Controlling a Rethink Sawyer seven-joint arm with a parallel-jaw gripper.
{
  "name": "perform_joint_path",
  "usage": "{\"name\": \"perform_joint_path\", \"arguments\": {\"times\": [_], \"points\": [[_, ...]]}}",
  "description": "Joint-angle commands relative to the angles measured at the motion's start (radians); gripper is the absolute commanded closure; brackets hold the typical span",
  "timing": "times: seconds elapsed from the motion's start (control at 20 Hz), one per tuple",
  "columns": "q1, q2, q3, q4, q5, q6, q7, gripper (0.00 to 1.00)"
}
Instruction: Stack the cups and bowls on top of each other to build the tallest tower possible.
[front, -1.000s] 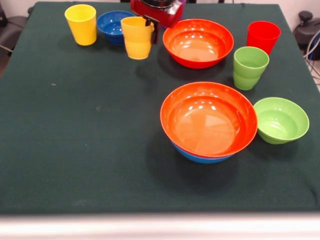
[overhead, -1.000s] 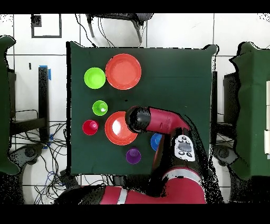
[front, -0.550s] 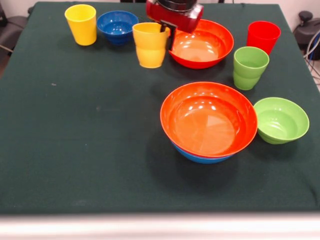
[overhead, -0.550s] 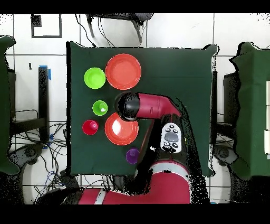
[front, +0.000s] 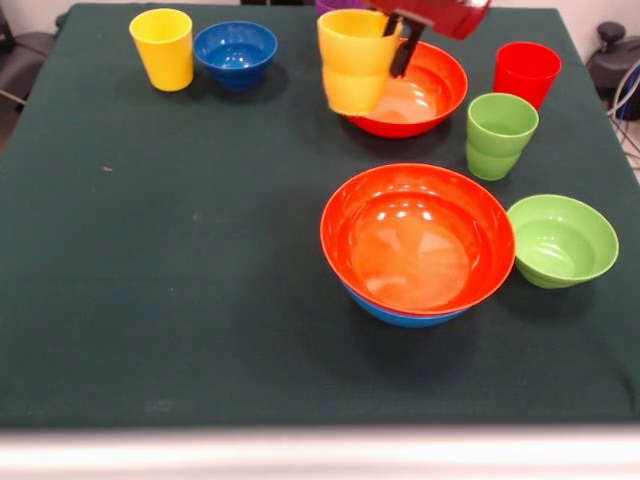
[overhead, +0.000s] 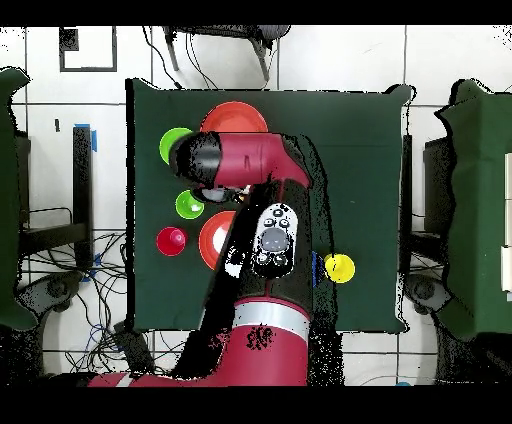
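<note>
My gripper (front: 398, 42) is shut on the rim of the yellow-orange cup (front: 354, 60), one finger inside and one outside. The cup hangs above the table, in front of the far orange-red bowl (front: 420, 95). Nearer the front, a second orange-red bowl (front: 418, 240) sits nested in the light-blue bowl (front: 400, 315). To the right stand the red cup (front: 527, 70), the lime green cup (front: 498, 135) and the small green bowl (front: 562, 240). In the overhead view my arm (overhead: 245, 165) hides the gripper and the held cup, and partly covers the stacked bowl (overhead: 235, 110).
A yellow cup (front: 163, 48) and a small dark blue bowl (front: 235, 50) stand at the far left. A purple rim (front: 335, 5) peeks out behind the held cup. The overhead view shows the yellow cup (overhead: 339, 267), red cup (overhead: 171, 241) and green cup (overhead: 189, 205).
The gripper has carried the yellow-orange cup to the right and higher in the front view, from beside the dark blue bowl to in front of the far orange-red bowl.
</note>
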Motion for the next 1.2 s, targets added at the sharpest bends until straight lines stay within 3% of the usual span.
{"name": "perform_joint_path", "arguments": {"times": [0.05, 0.75, 1.2], "points": [[0.022, 0.08, 0.02, -0.216, -0.061, 0.2, 0.044, 1.0], [0.001, 0.274, 0.073, -0.467, -0.029, 0.171, 0.017, 1.0], [0.018, 0.322, 0.054, -0.52, -0.003, 0.197, 0.049, 1.0]]}}
